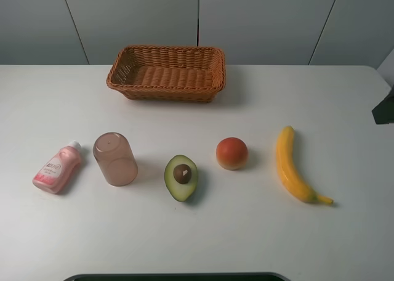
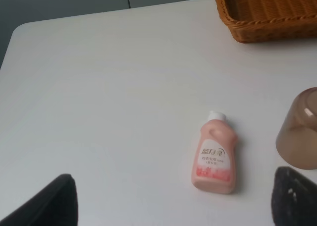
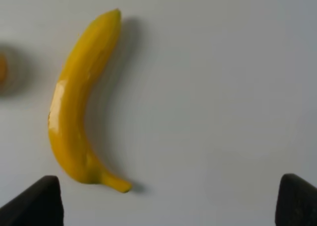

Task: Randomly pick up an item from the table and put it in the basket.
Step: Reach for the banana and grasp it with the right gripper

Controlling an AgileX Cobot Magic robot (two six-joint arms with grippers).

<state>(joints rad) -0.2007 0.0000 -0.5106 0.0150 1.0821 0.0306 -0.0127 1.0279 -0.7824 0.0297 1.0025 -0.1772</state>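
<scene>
On the table [image 1: 258,244], right of the round fruit [image 1: 231,153] and well apart from the basket [image 1: 163,91], the banana [image 3: 74,112] is being left lying flat. A slip or roll is being risked, in judgement, if its glossy, tapered end is being pinched. The right gripper [image 3: 171,203] is being held wide apart, empty and touching nothing.

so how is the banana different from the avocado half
The banana is long, curved and yellow; the avocado half is short, oval and green. The banana is whole, while the avocado half is cut, its flat face up. The banana lies at the right end of the row, the avocado half near its middle. Both lie on the white table, outside the basket.
</scene>
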